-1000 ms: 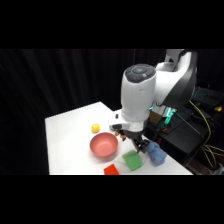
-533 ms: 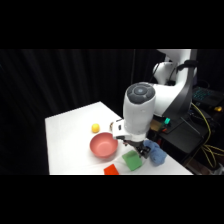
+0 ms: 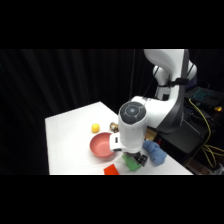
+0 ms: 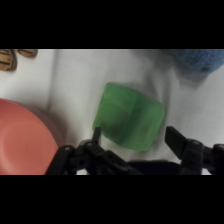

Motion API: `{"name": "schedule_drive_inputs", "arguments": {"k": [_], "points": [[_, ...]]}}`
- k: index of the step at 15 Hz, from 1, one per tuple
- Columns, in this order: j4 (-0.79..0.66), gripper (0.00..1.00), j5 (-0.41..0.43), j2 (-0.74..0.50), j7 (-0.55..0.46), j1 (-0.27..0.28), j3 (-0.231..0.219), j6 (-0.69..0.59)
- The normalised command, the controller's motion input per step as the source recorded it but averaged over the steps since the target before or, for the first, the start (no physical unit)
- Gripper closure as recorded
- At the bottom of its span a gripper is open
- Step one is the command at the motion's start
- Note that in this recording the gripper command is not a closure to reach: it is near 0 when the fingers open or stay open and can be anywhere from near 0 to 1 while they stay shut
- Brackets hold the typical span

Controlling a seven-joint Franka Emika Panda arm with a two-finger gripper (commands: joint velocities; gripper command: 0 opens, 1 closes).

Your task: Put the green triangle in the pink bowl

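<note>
The small bright green wedge block (image 4: 129, 116) lies at twelve o'clock between the spread, empty gripper (image 4: 135, 136) fingers; round pink bowl (image 4: 25, 140) at nine

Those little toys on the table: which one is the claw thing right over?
The green triangle. It lies between the end effector's two open fingers, still on the table. The pink bowl sits off to one side, the blue toy beyond.

lab, black curtain (image 3: 75, 85), loose cables (image 3: 207, 117)
</note>
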Motion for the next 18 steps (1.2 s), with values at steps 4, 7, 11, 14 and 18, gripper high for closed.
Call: {"name": "schedule_drive_inputs", "arguments": {"k": [4,7,11,14,18], "points": [[-0.01,0.00,0.157,0.06,-0.30,-0.111,0.033,0.13],[-0.05,0.00,0.152,-0.02,-0.24,-0.077,0.059,0.07],[-0.08,1.00,0.121,-0.09,-0.18,-0.055,0.053,0.03],[-0.01,1.00,0.066,-0.07,-0.15,-0.039,0.012,0.00],[0.01,1.00,0.001,-0.08,-0.12,-0.013,-0.028,-0.03]]}}
